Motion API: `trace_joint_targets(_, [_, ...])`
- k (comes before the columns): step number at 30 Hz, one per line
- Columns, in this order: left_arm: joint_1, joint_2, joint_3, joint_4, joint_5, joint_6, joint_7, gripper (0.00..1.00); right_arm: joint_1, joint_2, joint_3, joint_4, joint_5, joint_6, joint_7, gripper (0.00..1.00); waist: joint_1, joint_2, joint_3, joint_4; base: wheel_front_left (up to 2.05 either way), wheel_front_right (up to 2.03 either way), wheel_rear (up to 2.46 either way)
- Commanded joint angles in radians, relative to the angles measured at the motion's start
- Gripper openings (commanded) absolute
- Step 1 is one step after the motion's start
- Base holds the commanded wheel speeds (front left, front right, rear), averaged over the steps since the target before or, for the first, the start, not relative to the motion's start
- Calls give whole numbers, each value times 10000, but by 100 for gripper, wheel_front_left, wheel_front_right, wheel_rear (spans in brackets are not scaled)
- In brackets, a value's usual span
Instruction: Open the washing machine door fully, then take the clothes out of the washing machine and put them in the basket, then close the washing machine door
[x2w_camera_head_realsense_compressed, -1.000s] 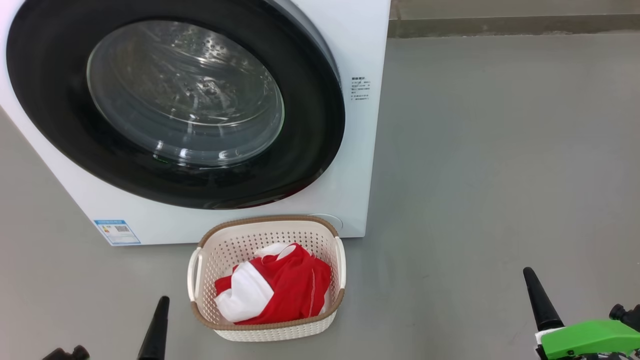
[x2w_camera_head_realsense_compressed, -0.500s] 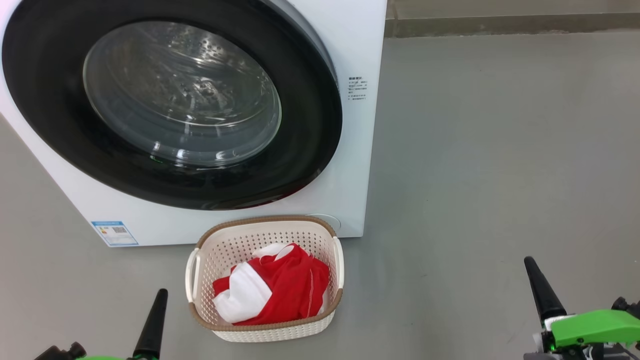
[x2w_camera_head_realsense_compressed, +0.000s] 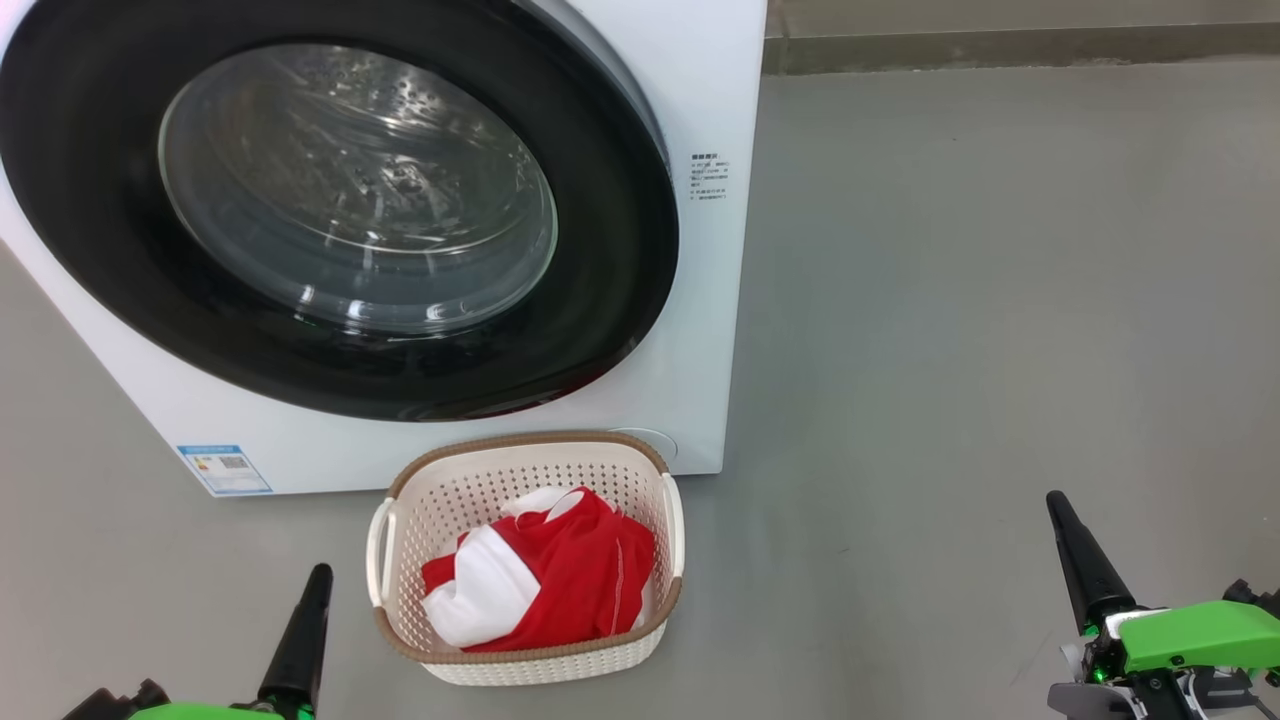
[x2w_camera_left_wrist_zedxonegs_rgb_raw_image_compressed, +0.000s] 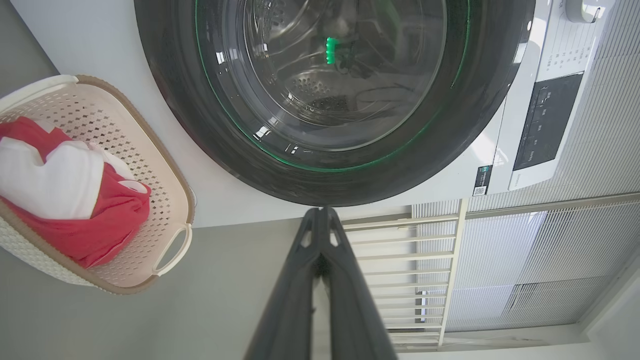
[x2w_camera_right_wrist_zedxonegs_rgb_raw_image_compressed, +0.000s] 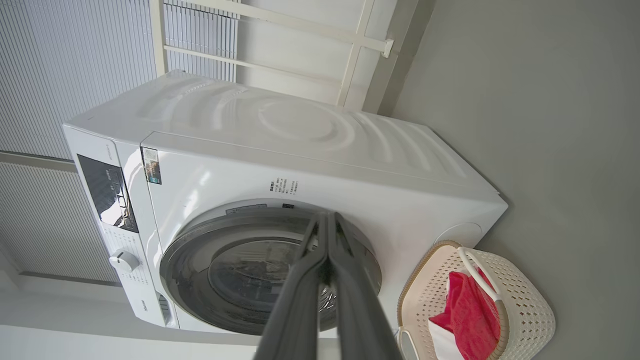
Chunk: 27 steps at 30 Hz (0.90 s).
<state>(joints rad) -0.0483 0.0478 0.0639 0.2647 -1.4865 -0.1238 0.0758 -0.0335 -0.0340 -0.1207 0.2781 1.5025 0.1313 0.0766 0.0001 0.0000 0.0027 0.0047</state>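
Long black tapered jaws join bright green, seemingly plastic wrist housings (x2w_camera_head_realsense_compressed: 1200, 635).

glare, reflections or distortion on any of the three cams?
Head view: sharp, soft even light, white highlights on the glass of the washing machine door. Left wrist view: a green ring and a green spot reflect in that door, and the wide angle stretches the edges. Right wrist view: a bright sheen on the top of the washing machine.
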Motion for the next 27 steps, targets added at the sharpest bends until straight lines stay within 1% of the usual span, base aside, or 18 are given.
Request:
trace_joint_targets(1, [-448, 78, 358, -209, -246, -64, 77, 0, -543, -167, 123, -309, 184, -5, 90, 0, -1, 0, 0, -3, 0, 0, 0])
trace_joint_targets(10, [-591, 51, 468, -199, -1219, -69, 345, 0, -739, -172, 74, -334, 1043, -6, 356, 0, -1, 0, 4, -46, 0, 0, 0])
trace_joint_targets(27, [-595, 44, 480, -199, -1235, -69, 359, 0, -744, -170, 69, -334, 1061, -6, 366, 0, -1, 0, 4, -47, 0, 0, 0])
